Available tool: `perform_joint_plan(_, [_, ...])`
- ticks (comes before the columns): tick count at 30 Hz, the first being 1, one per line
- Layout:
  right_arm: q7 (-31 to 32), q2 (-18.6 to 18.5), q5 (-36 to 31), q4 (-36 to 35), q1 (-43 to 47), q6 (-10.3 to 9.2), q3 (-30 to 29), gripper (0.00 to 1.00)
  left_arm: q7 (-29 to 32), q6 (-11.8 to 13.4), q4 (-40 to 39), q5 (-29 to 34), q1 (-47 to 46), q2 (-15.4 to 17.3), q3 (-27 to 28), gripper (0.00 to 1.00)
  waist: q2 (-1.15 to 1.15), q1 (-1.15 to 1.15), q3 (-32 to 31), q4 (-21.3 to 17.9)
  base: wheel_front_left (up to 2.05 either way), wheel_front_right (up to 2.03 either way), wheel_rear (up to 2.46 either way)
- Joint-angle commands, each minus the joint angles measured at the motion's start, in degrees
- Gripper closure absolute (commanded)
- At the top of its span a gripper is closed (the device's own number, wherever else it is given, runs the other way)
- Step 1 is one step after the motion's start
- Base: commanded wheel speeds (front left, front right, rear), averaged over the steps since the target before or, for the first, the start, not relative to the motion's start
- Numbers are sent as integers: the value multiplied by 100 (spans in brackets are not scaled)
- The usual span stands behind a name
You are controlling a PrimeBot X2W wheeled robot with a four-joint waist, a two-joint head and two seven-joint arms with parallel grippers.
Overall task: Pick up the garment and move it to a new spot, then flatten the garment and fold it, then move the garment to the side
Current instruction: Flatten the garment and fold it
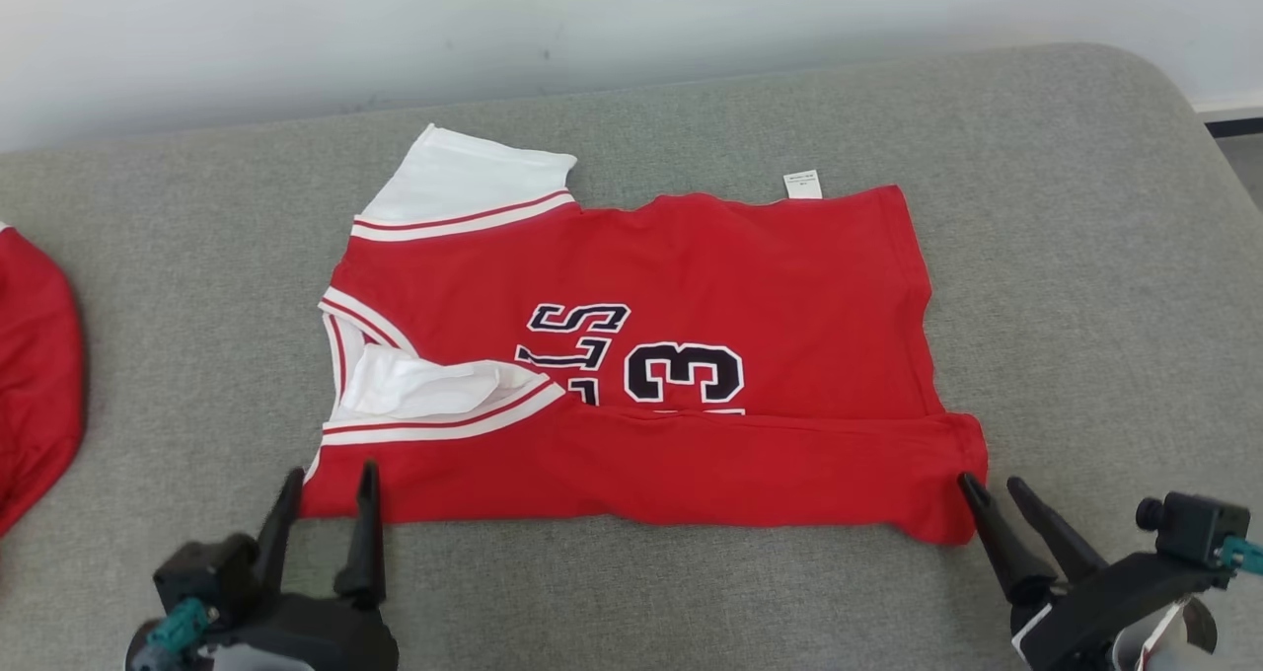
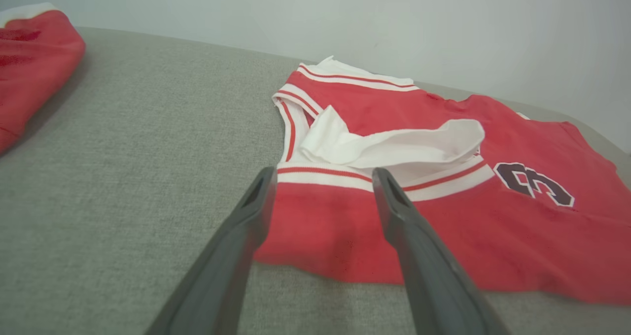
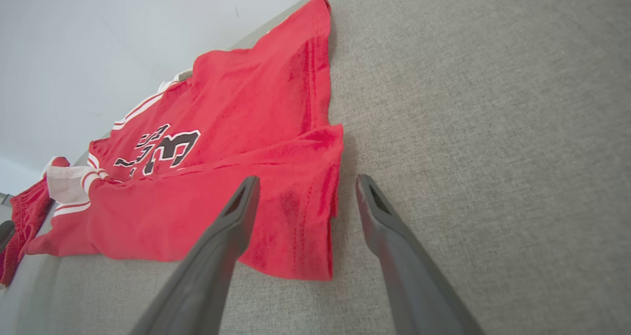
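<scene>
A red jersey (image 1: 691,286) with white sleeves, black lettering and the number 3 lies spread on the grey cushioned surface (image 1: 1085,257), its near long edge folded over toward the middle. My left gripper (image 1: 331,474) is open, its fingers at the jersey's near left corner (image 2: 320,226), nothing gripped. At the near right corner (image 3: 300,226) my right gripper (image 1: 987,484) also stands open, one finger over the hem (image 3: 325,197) and the other over bare cushion. The jersey (image 2: 493,128) shows a white sleeve bunched up on the fold.
A second red garment (image 1: 35,375) lies at the left edge of the cushion, also seen as a red garment (image 2: 29,64) in the left wrist view. A pale wall (image 1: 592,20) runs behind. The cushion's rounded right edge (image 1: 1204,128) drops off.
</scene>
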Motion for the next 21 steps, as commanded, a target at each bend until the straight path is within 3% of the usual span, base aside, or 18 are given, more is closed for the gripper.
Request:
perform_joint_plan(1, [-31,46,-87,40,84,-14,-47,0,-27,28,-10,39,89,23,-14,0,0,0,-5,29,0,0,0])
perform_joint_plan(17, [-45,906,-528,820,-270,-14,-255,0,143,71,834,189,-486,225,-159,0,0,0,308,27,0,0,0])
perform_joint_plan(18, [-36,959,-539,902,-314,-14,-231,9,189,37,950,185,-518,215,-193,0,0,0,313,31,0,0,0])
perform_joint_plan(19, [-32,1010,-545,968,-349,-14,-212,61,189,6,1026,181,-557,202,-216,52,0,0,309,37,0,0,0])
perform_joint_plan(20, [-32,1062,-527,1005,-361,-14,-189,100,192,-2,1121,154,-590,180,-226,52,0,0,292,48,0,0,0])
perform_joint_plan(21, [-33,1092,-511,1044,-359,-14,-173,100,183,-36,1193,130,-590,153,-246,100,0,0,264,57,0,0,0])
